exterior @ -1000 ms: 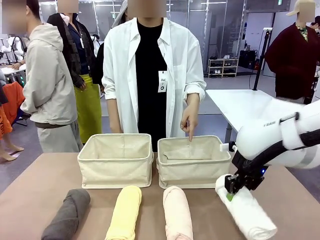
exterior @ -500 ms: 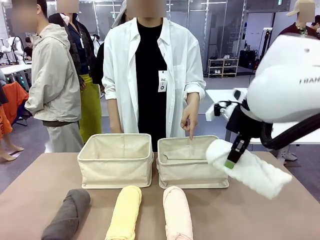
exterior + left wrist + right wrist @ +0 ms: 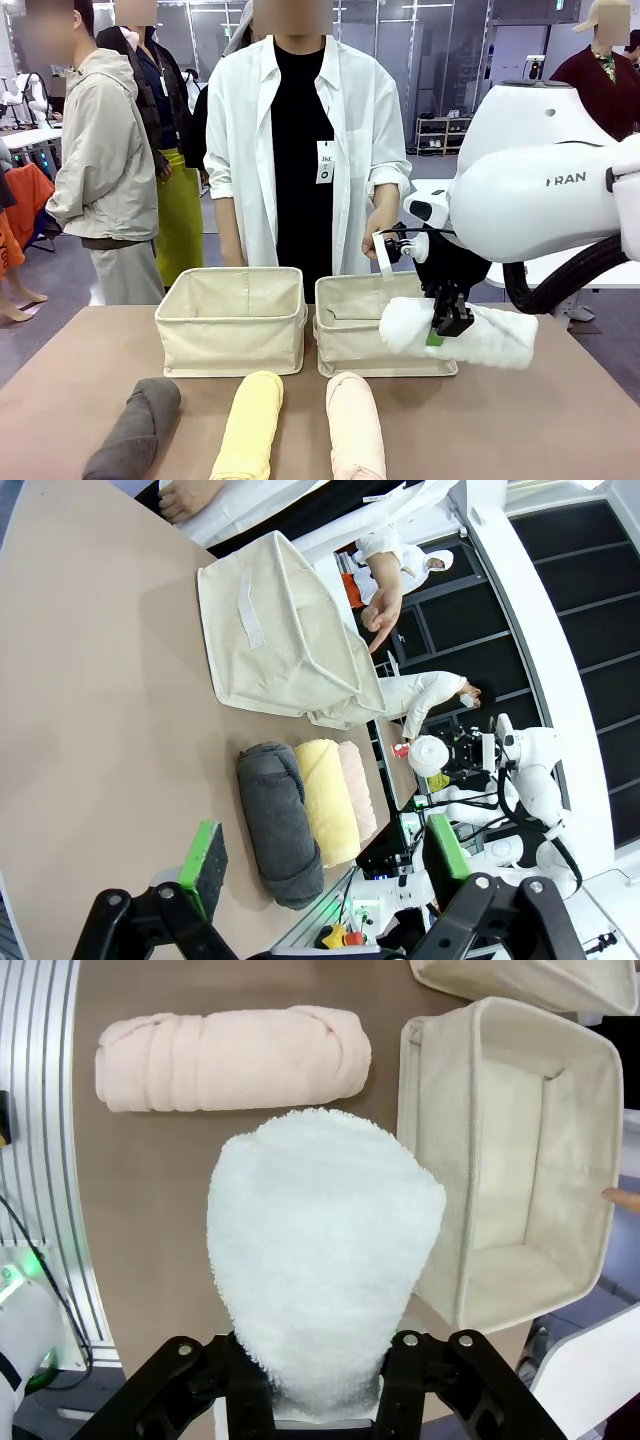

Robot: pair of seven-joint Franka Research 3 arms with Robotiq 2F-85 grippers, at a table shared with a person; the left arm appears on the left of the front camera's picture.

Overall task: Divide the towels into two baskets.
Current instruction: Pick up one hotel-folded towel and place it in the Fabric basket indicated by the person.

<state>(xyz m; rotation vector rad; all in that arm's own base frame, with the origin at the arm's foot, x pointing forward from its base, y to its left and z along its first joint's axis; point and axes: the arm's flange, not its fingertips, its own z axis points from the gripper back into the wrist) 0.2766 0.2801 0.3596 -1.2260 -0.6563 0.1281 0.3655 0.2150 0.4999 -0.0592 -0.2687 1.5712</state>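
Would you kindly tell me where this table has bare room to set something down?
The table is bare right of the pink towel and left of the left basket; both baskets look empty. Crowded: the front, where the grey towel, yellow towel and pink one lie side by side, and beside the right basket, where the right gripper holds the white towel.

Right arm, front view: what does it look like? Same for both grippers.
Right arm: glossy white rounded shells, dark lettering on the side that is only partly readable, and a thick black cable looping underneath. Right gripper: black, with one green pad showing. Left gripper, in the left wrist view: black linkage fingers with visible bolt heads and green pads.
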